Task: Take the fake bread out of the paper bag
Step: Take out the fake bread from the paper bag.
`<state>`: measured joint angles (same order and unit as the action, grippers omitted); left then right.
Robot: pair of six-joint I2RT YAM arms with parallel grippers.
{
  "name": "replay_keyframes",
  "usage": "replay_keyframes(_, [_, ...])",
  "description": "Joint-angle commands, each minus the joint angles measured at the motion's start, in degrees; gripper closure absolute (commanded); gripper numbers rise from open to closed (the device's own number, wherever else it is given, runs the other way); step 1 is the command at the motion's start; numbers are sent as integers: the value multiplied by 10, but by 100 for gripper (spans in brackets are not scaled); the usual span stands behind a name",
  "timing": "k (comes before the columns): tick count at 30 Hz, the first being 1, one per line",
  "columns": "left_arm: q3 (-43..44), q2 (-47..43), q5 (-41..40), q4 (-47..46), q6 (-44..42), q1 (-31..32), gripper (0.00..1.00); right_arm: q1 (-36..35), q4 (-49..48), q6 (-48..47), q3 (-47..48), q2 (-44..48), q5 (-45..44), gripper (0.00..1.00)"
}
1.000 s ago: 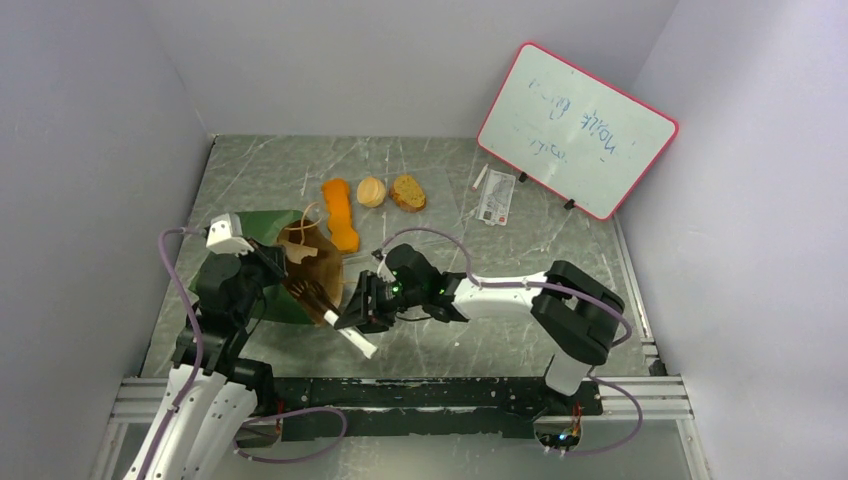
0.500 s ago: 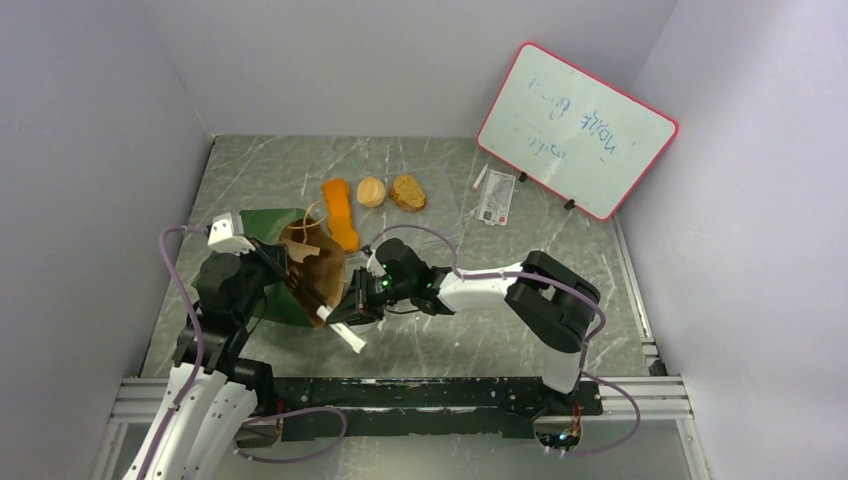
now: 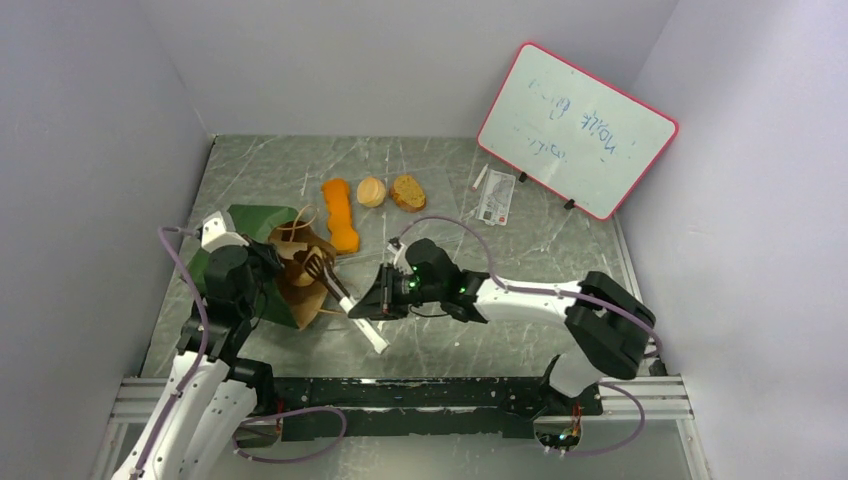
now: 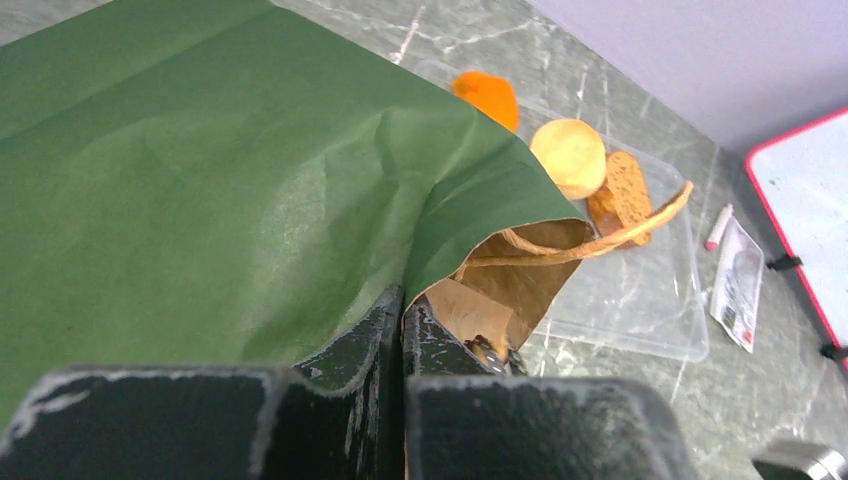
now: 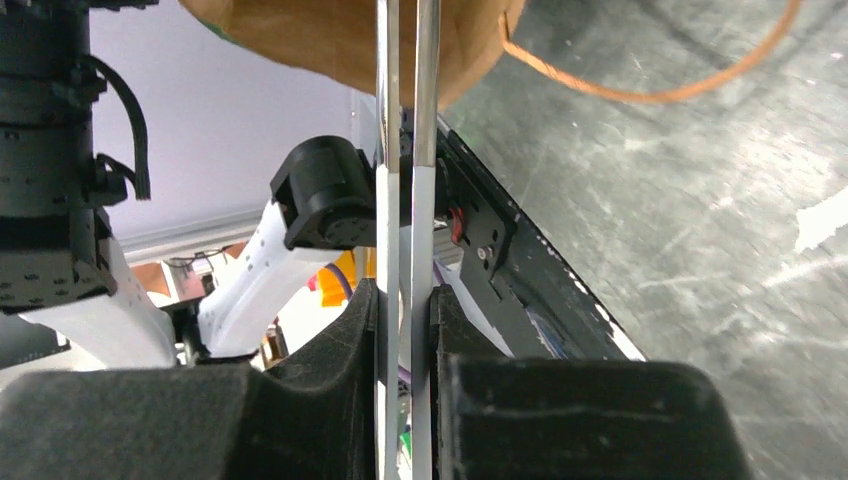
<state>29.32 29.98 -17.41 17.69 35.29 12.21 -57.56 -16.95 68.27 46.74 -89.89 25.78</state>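
The paper bag [image 3: 252, 228], dark green outside and brown inside, lies at the left with its mouth facing right. My left gripper [image 3: 272, 262] is shut on the mouth's rim, with one finger [image 4: 360, 330] outside and one inside. My right gripper [image 3: 374, 306] is shut on a pair of white-handled tongs [image 5: 405, 250]. Their dark tips [image 3: 314, 265] reach into the bag's mouth [image 4: 500, 290]. I cannot tell whether the tips hold anything. An orange loaf [image 3: 341, 214], a round bun [image 3: 371, 191] and a brown slice [image 3: 407, 192] lie behind the bag.
The bread pieces rest on a clear flat tray [image 4: 640, 310]. The bag's tan cord handle [image 5: 640, 92] loops out over the table. A red-framed whiteboard [image 3: 575, 130] leans at the back right, with a marker and a card [image 3: 497, 196] in front of it.
My right gripper has drawn back to the right and the tongs' tips now sit higher in the bag's mouth. My left gripper has hardly moved and still holds the bag's rim.
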Motion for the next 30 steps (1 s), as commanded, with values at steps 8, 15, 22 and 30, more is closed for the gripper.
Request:
replay_keyframes(8, [13,48,-99,-30,29,-2,93,22,55,-30,-74,150,-41,100])
replay_keyframes(15, [10,72,-110,-41,28,-1,93,57,98,-54,-58,228,-77,100])
replay_keyframes(22, [15,65,-102,-41,20,-1,93,107,131,-99,-12,254,-118,100])
replay_keyframes(30, [22,48,-75,-30,7,-2,93,198,101,-127,-6,248,-140,100])
